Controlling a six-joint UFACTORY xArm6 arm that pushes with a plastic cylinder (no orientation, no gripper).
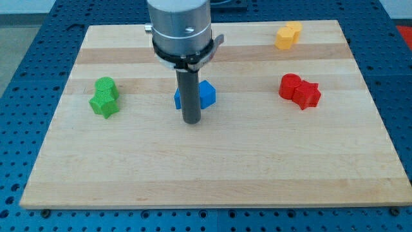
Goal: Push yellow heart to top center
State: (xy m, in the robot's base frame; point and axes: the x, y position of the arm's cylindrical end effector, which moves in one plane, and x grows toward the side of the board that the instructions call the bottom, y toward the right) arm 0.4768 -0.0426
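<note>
Yellow heart point(288, 35), probably light and rigid, best pushed from right side; my tip point(192, 121), without pincer, beside blue block point(205, 94).

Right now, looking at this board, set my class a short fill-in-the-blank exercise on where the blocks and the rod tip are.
1. The yellow heart lies at the view's top ____.
2. My tip stands just in front of the ____ block.
3. The green block lies at the view's ____.
4. The block below the yellow heart is ____.

Missing words: right; blue; left; red
</note>
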